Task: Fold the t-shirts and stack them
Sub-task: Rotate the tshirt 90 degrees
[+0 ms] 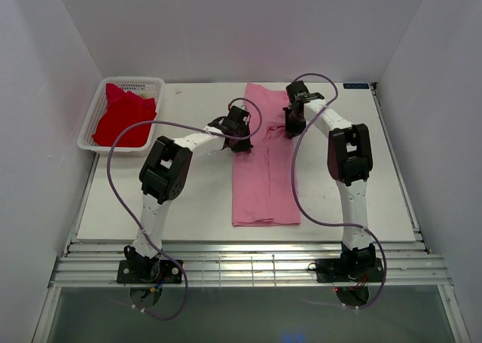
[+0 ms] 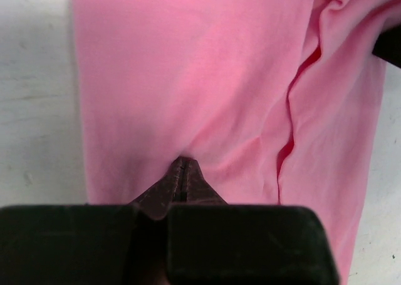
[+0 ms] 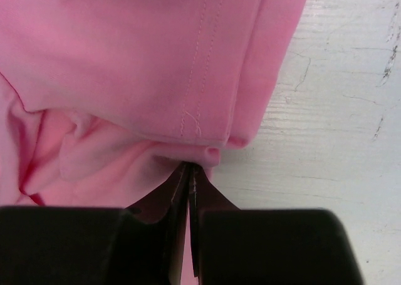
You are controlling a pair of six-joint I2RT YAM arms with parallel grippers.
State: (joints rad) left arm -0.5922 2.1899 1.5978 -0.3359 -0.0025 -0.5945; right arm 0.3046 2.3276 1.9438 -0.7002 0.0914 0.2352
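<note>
The pink shirt [image 1: 263, 185] lies down the middle of the table [image 1: 151, 207] as a long narrow strip, running from the far edge almost to the near edge, with its sides already turned in. The red shirt [image 1: 120, 120] sits crumpled in the basket [image 1: 94, 109] at the far left corner, untouched.

My left pincer [image 1: 239, 138] is down on the left side of the strip, towards its far end. From the wrist its fingers are clenched tight and the cloth puckers at their tips, so I judge I have a pinch of pink shirt there. My right pincer [image 1: 293, 123] is on the opposite side at about the same level. It is clenched too, with a sliver of pink showing between the fingers and a stitched hem bunched just above the tips.

I take this to be preparation for the crosswise fold: both long sides gripped partway down, ready to set the strip straight. The next move calls for straightening the strip where it lies and letting go, so it can then double over square and the tucked sleeves don't spill out. After that, the red shirt needs fetching.
</note>
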